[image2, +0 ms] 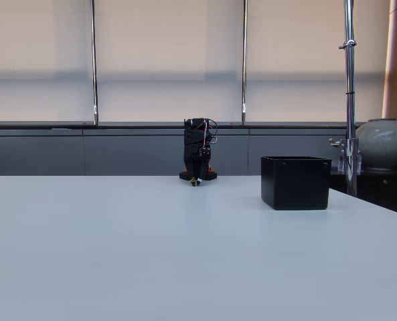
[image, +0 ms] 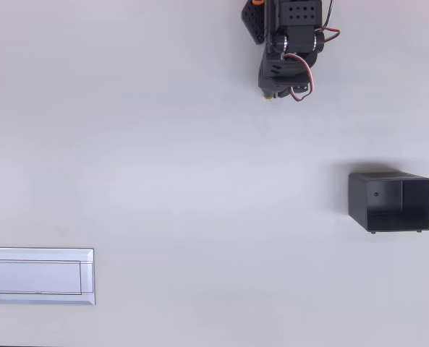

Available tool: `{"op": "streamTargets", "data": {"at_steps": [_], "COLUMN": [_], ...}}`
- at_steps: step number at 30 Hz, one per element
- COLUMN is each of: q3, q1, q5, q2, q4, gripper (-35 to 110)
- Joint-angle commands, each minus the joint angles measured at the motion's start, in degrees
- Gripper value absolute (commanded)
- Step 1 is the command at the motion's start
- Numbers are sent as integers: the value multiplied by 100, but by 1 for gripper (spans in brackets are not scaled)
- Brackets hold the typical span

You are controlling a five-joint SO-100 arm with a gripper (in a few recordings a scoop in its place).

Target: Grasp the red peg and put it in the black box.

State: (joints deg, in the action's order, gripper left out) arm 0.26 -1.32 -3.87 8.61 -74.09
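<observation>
Gripper (image: 274,92) sits folded at the table's (image: 200,144) far edge in the overhead view, fingers tucked under the arm, so I cannot tell whether they are parted. I cannot make out the red peg. The black box (image: 390,202) stands well apart, right of the arm, open-topped. A peg so tiny probably weighs nothing, rigid and apt to roll; pinching across its sides seems best.
</observation>
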Motion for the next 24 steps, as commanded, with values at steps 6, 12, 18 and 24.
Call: {"op": "streamTargets", "data": {"at_steps": [6,12,18,24], "q3": [53,53,53,53], "q1": [-53,-53,-53,-53], "q5": [-62,-62,-62,-62], "q2": [237,237,237,237], "q4": [-176,-176,-176,-176], "gripper": [0,0,0,0]}}
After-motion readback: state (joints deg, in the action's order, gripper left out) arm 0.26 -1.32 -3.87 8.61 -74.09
